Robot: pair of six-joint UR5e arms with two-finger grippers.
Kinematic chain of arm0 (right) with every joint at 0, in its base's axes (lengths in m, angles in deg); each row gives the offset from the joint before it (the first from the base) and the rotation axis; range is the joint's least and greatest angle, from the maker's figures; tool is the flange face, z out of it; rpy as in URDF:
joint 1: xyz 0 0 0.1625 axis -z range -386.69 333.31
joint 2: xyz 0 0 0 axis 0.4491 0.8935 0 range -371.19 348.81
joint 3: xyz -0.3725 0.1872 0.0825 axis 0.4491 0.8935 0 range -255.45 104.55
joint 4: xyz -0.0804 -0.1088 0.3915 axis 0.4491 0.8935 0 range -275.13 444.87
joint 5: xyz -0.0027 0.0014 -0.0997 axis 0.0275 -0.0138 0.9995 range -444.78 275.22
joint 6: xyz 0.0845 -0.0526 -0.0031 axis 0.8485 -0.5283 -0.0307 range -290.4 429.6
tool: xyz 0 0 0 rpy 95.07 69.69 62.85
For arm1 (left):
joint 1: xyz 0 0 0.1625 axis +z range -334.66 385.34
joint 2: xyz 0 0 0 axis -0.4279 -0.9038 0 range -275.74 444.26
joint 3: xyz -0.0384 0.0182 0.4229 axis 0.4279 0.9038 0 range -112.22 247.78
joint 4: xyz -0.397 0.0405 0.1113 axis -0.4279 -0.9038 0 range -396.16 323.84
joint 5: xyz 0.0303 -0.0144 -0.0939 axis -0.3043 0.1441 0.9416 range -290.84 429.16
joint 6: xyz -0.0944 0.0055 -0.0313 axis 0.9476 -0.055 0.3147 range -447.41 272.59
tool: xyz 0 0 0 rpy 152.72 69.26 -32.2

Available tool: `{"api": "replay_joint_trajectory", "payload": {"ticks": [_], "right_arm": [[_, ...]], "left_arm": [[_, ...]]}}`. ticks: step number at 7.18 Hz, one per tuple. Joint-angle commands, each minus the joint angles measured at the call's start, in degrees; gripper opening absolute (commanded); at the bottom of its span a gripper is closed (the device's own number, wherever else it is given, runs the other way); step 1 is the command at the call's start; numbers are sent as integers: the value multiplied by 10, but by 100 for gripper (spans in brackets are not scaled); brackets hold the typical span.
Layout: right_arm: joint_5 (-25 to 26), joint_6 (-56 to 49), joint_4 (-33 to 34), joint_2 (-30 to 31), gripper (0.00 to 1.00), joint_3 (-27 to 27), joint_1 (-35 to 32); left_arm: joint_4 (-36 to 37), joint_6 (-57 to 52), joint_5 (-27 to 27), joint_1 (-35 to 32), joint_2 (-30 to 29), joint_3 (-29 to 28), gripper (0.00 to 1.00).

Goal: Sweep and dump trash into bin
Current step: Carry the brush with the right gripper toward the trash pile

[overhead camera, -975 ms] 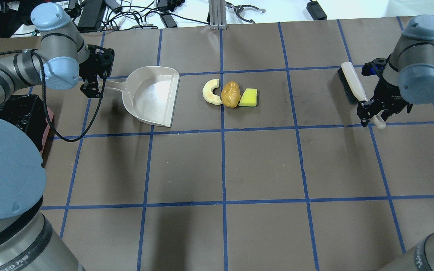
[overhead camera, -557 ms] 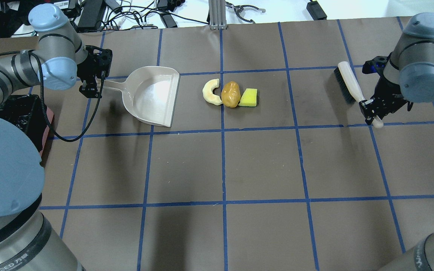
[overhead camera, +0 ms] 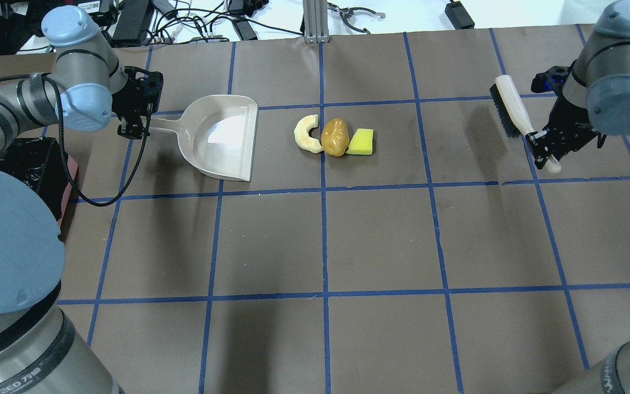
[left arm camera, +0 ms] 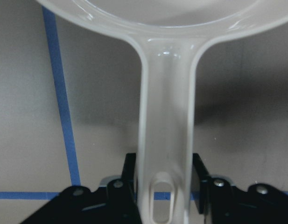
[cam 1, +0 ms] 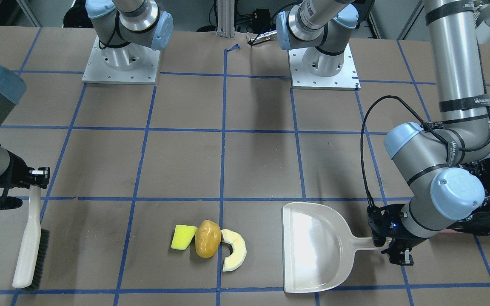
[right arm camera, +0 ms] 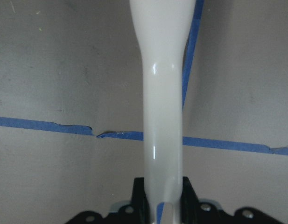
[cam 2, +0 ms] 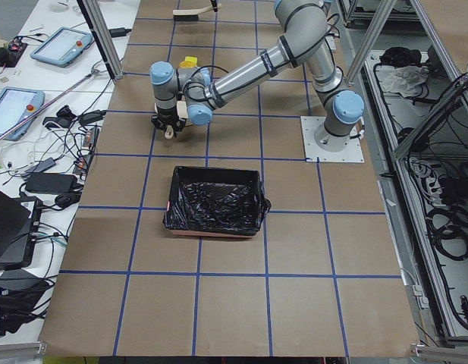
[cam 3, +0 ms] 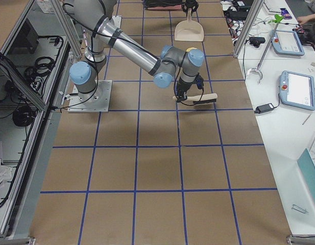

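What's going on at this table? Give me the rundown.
The left gripper holds the beige dustpan by its handle; the right gripper holds the brush by its handle. Between them the crescent slice, potato-shaped lump and yellow wedge lie in a row on the table, not yet swept. The black-lined bin sits near the left arm.

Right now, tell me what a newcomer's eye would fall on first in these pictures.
Three bright food-like bits sit in a close row mid-table: cream crescent, brown-yellow lump, yellow wedge. The beige dustpan flanks them on the overhead view's left, its handle clamped by the left gripper; the right gripper grips the brush opposite.
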Motion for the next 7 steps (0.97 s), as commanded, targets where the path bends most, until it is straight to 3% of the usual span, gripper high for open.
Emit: {"api": "replay_joint_trajectory", "payload": {"ticks": [1, 3, 5, 6, 7], "right_arm": [[-28, 79, -19, 2, 0, 0, -22], [-42, 170, -62, 19, 0, -3, -70], [-65, 220, -114, 51, 0, -8, -125], [-65, 247, -113, 56, 0, -17, -155], [-67, 249, -112, 57, 0, -19, -174]], "left_arm": [[3, -3, 0, 0, 0, -1, 25], [5, -4, 1, 0, 0, -1, 19], [5, -5, 0, 0, -1, -1, 22], [5, -4, 0, 0, -1, -1, 51], [5, -3, 1, -1, -1, -1, 54]]}}
